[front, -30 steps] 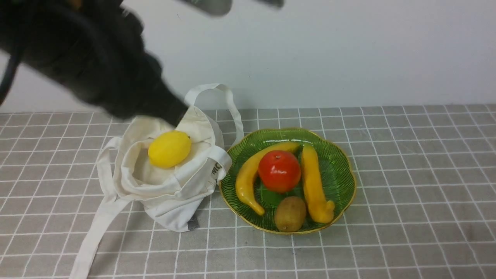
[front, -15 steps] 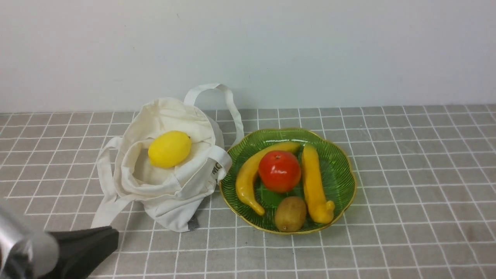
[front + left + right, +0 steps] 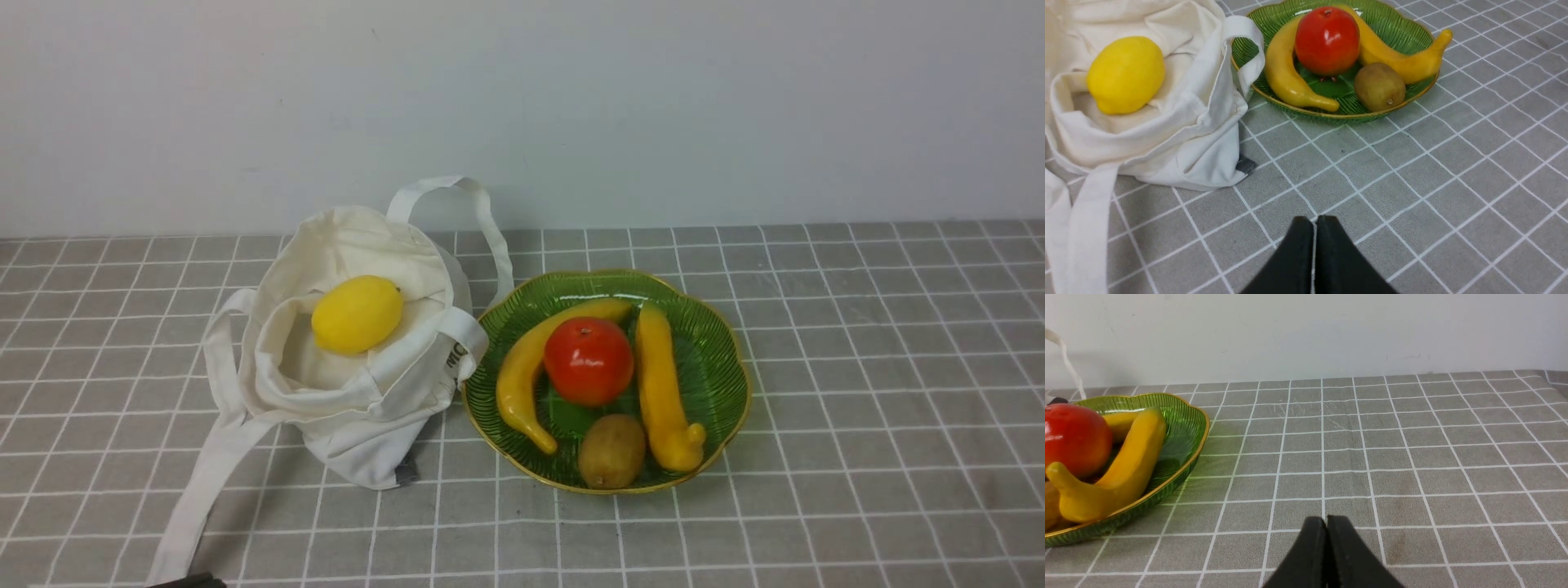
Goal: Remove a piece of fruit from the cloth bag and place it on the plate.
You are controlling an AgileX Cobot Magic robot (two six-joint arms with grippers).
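- Front view: finds the brown kiwi (image 3: pixel 611 450) lying on the green glass plate (image 3: pixel 718 343), at the rim nearest the robot and fully outside the cloth bag (image 3: pixel 351 408).
- Sets the kiwi between the near ends of the left banana (image 3: pixel 519 380) and the right banana (image 3: pixel 658 384), just beside the right one.
- Shows a red apple (image 3: pixel 588 360) wedged between both bananas, directly behind the kiwi as seen from the robot.
- Shows the cream cloth bag slumped on the grey checked bench (image 3: pixel 857 408) just left of the plate, mouth gaping upward, cloth touching the plate's left rim.
- Holds a bright yellow lemon (image 3: pixel 357 314) in that open mouth, resting on folded fabric.
- Shows the far handle (image 3: pixel 482 212) arching up toward the pale wall (image 3: pixel 653 106), and the near handle (image 3: pixel 196 490) trailing flat across the bench toward the robot.
- Shows a small grey tag (image 3: pixel 406 469) at the bag's near lower corner.
- Left wrist view: shows the left gripper (image 3: pixel 1314 228) with its black fingers (image 3: pixel 1298 257) pressed together, pinching nothing, over bare bench, apart from both bag and plate.
- Right wrist view: shows the right gripper (image 3: pixel 1327 526) likewise pressed together and empty, over bare bench to the right of the plate and clear of it.
- Leaves only a dark sliver at the front view's lower left edge, too small to identify.
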